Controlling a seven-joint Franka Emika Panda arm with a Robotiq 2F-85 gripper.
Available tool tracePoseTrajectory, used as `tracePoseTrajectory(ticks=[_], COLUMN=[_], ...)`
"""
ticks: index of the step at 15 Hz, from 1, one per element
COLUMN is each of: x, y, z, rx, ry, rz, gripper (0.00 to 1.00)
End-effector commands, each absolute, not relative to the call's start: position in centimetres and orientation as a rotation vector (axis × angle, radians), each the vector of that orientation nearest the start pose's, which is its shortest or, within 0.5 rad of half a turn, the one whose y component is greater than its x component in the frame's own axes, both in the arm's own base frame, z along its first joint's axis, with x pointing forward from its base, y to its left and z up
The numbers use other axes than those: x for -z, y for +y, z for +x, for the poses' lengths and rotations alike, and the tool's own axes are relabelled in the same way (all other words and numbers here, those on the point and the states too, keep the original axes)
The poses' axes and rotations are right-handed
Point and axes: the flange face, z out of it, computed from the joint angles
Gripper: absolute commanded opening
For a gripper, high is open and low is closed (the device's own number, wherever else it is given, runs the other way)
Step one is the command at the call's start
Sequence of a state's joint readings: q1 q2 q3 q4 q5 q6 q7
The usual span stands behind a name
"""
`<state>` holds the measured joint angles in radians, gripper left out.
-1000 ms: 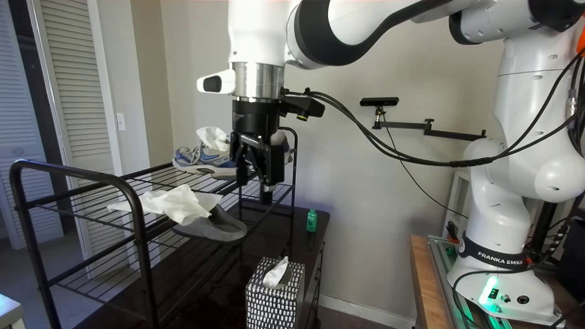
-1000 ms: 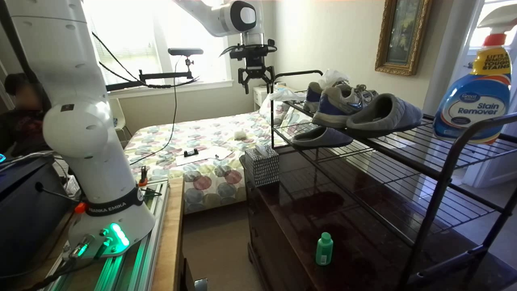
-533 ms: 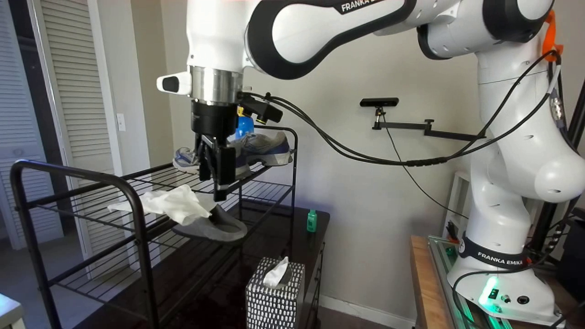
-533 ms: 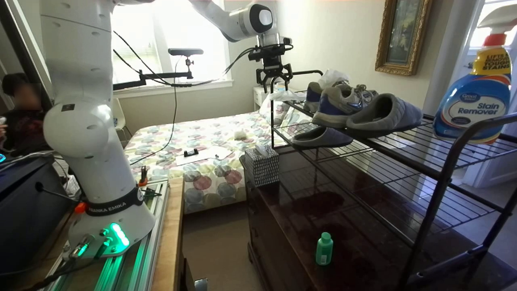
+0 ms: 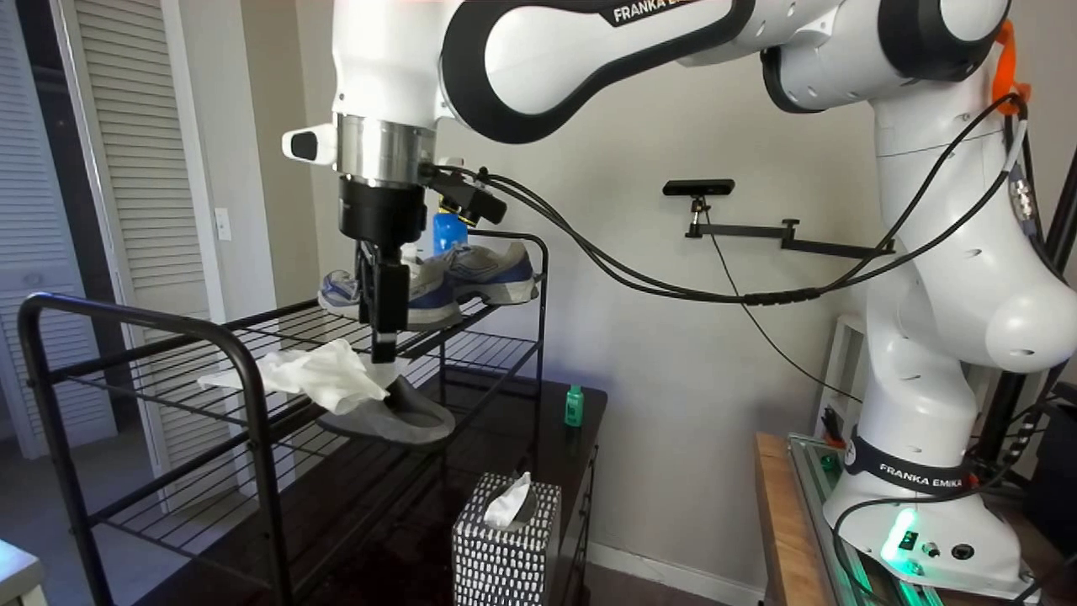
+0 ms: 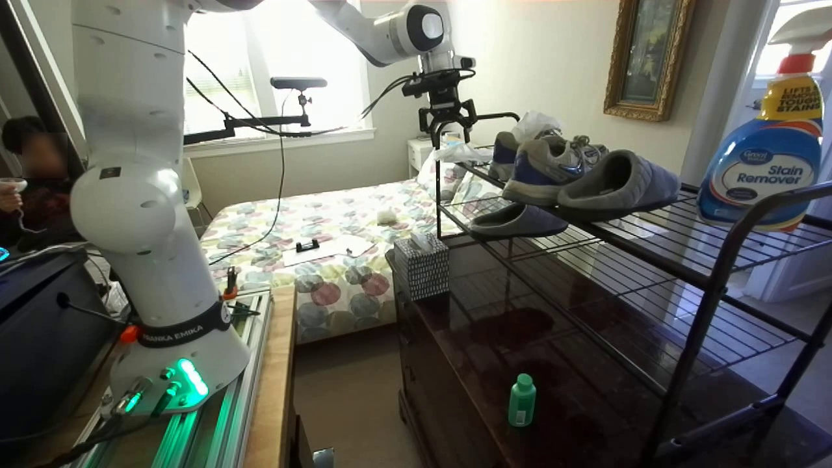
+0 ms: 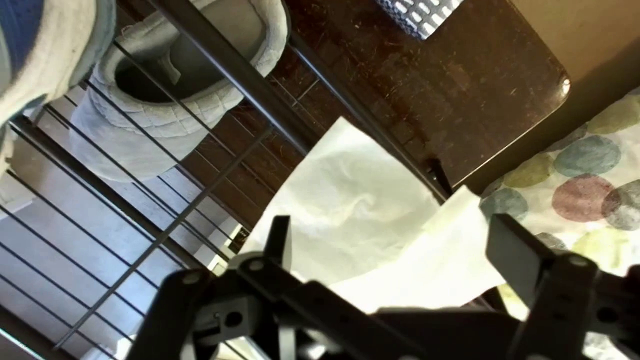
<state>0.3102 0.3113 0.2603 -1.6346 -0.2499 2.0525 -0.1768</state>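
My gripper (image 5: 380,341) points down over the near end of the rack's top shelf. It is open and empty, and its fingers also show in an exterior view (image 6: 450,138) and the wrist view (image 7: 390,245). A crumpled white tissue (image 5: 324,379) lies on that shelf just below and beside the fingertips. In the wrist view the tissue (image 7: 350,215) fills the space between the fingers; I cannot tell whether they touch it. It also shows in an exterior view (image 6: 463,154). A grey slipper (image 5: 395,418) sits on the shelf below. Sneakers (image 5: 492,273) stand behind the gripper, one with white tissue (image 6: 536,123) in it.
The black wire rack (image 5: 240,337) stands on a dark dresser (image 6: 468,364). A patterned tissue box (image 5: 505,551) and green bottle (image 5: 574,406) stand on the dresser. A second slipper (image 6: 617,188) and a stain remover bottle (image 6: 760,162) are on the top shelf. A bed (image 6: 312,221) stands behind.
My gripper has moved across to the rack's near end. It has turned a little, so one finger now hides the other in an exterior view.
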Motion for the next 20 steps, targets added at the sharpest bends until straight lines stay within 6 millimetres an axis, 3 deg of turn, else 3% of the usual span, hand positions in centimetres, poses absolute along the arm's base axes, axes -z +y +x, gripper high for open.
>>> tracePoseTrajectory(ticks=[1,4,9,13,16,20], x=[-46.1,-46.2,-46.9,-48.9,-50.5,-52.0], y=[33.1,32.4,30.3,28.0,26.2,24.1], z=[59.8,62.2,66.7,69.7,70.6,70.4], rx=[0.345,0.409,0.381,0.445,0.378,0.177], ry=[-1.13,-0.993,-0.918,-0.796,-0.733,-0.634], rz=[-3.116,-3.189,-3.24,-3.344,-3.44,-3.526], gripper=[1.0,1.0,1.0,1.0,1.0,1.0])
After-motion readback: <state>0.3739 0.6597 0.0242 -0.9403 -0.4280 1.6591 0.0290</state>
